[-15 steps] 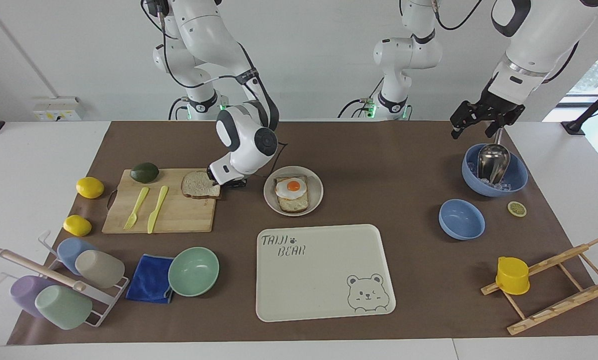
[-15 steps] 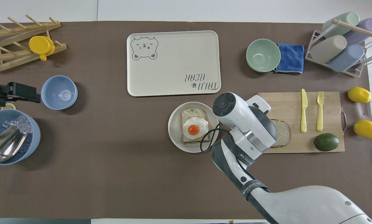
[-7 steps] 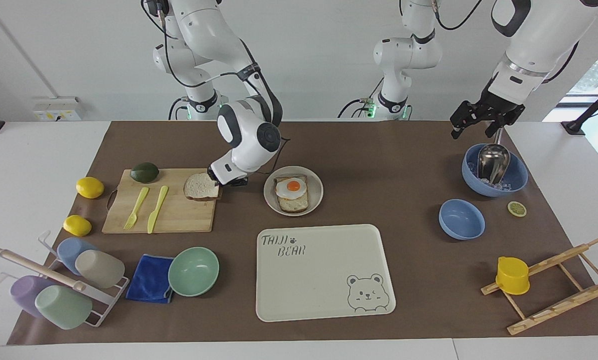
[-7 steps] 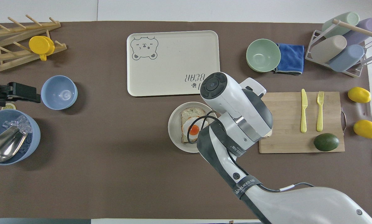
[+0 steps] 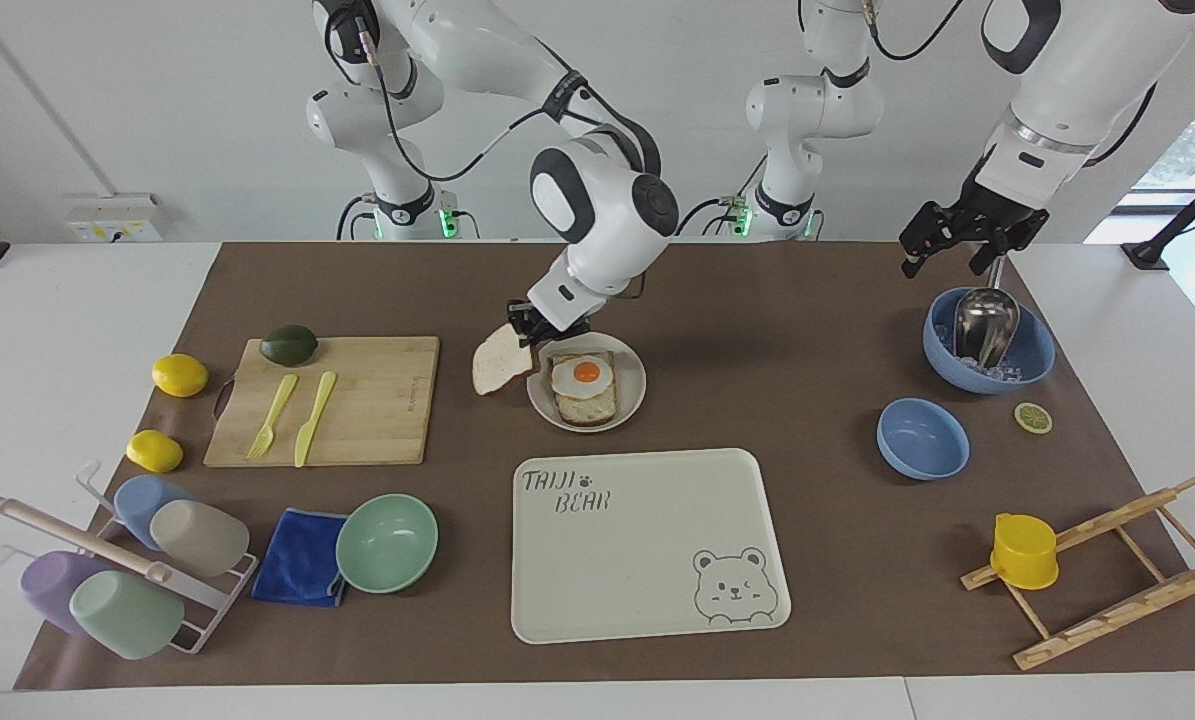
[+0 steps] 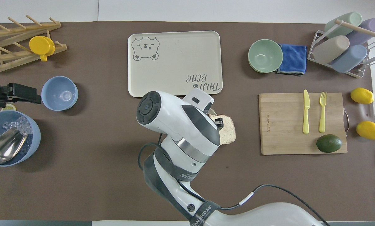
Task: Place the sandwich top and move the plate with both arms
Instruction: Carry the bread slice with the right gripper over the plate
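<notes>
Bread slice point(image 5: 500, 361) lifted off cutting board point(image 5: 357, 400), now hanging tilted in clenched right claw point(image 5: 525, 332) beside plate point(image 5: 633, 384); lowering onto egg pending. Left claw point(image 5: 960, 240) spread, waiting over ice bowl point(image 5: 1032, 362).

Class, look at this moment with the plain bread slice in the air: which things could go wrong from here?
1. The right gripper pinches the sandwich top by one edge; it hangs tilted and could slip or tear.
2. The slice hangs beside the plate, not over the egg bread; released now, it might miss.
3. Lowered crooked, it may shove the fried egg off.
</notes>
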You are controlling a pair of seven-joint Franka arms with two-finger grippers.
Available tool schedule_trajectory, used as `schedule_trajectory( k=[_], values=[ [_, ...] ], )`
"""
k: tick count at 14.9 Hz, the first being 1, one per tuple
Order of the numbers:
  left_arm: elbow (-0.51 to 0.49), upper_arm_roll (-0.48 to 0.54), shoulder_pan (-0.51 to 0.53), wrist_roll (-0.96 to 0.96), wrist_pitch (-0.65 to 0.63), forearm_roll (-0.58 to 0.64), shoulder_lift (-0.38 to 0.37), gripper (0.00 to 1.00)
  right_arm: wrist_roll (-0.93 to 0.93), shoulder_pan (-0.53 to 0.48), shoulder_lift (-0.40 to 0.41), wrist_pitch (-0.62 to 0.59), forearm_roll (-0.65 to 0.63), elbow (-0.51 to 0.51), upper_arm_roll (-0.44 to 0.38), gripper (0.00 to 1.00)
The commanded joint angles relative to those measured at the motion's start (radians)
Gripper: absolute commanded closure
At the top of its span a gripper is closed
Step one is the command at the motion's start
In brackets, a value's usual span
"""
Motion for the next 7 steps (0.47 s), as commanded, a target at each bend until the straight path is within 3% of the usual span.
schedule_trajectory(
  k=[1,7],
  values=[
    [-0.019,-0.008,0.013,0.010,0.006,0.018,-0.015,0.00,0.026,-0.003,0.019,0.034,0.032,0.029,0.006,1.00],
    [-0.019,-0.008,0.013,0.010,0.005,0.018,-0.015,0.00,0.040,0.040,0.057,0.040,0.015,0.037,0.006,1.00]
  ],
)
